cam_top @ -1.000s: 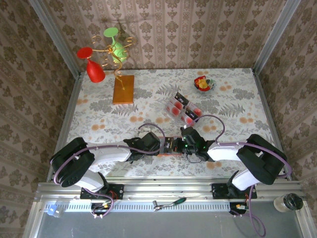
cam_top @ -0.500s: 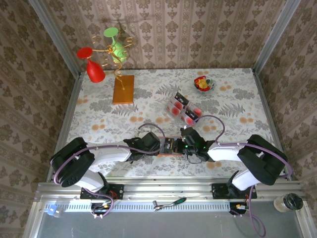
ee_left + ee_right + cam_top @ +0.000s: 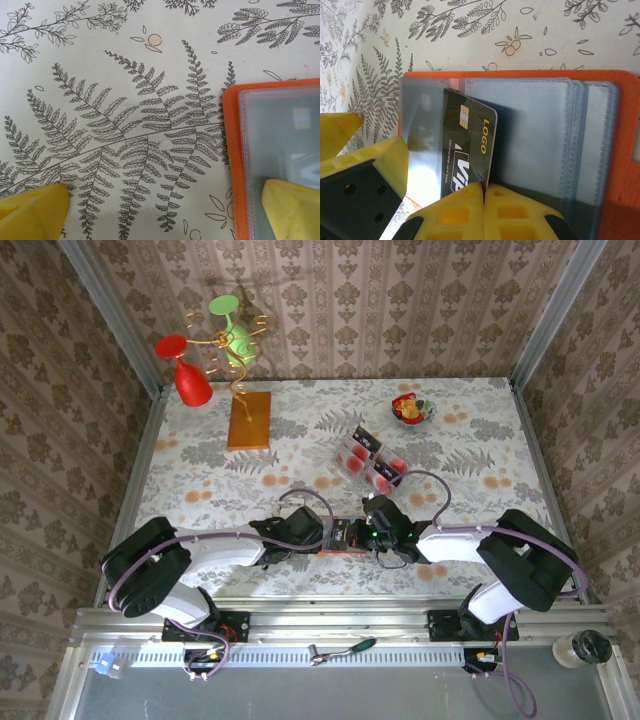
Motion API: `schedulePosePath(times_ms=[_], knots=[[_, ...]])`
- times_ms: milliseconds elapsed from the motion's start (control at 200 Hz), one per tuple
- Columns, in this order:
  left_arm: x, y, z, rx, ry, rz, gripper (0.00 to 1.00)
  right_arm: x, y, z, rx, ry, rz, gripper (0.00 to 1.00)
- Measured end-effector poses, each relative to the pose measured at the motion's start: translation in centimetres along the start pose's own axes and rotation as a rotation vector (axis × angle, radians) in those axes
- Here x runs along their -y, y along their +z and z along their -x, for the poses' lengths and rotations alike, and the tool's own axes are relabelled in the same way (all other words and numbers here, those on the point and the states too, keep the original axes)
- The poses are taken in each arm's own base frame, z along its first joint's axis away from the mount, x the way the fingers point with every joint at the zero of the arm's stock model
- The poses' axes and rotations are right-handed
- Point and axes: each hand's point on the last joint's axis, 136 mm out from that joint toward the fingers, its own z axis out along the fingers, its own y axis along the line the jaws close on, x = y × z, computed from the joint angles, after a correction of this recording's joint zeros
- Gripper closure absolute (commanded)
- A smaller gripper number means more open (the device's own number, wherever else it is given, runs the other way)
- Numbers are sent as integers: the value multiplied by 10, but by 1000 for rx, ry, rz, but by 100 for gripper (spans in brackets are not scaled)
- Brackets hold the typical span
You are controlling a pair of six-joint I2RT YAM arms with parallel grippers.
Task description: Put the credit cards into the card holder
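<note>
The orange card holder (image 3: 343, 536) lies open near the table's front edge, its grey-blue sleeves (image 3: 535, 135) facing up. My right gripper (image 3: 484, 187) is shut on a dark credit card (image 3: 467, 145) with a gold chip and a yellow LOGO print. The card stands on edge over the holder's left sleeves. My left gripper (image 3: 162, 215) is open. One of its yellow fingers (image 3: 292, 210) rests on the holder's inner plastic (image 3: 280, 145), and the other stands over bare tablecloth. More red-and-white credit cards (image 3: 370, 462) sit in a clear tray.
A wooden board (image 3: 249, 420) carrying a wire stand with a red and a green glass stands at the back left. A small bowl of colourful pieces (image 3: 412, 410) sits at the back right. The clear tray (image 3: 356, 443) is just behind the grippers.
My right gripper has stayed in place over the holder with the card. The left arm has stayed still.
</note>
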Motion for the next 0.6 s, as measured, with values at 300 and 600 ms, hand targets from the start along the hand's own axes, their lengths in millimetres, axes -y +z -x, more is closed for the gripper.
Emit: schedulePosePath(times_ms=[300, 600], knots=[[-1, 0, 0, 1, 1, 5, 0, -6, 7, 0, -27, -9, 7, 100], [-2, -1, 1, 5, 1, 8, 0, -12, 11, -2, -92, -61, -19, 72]])
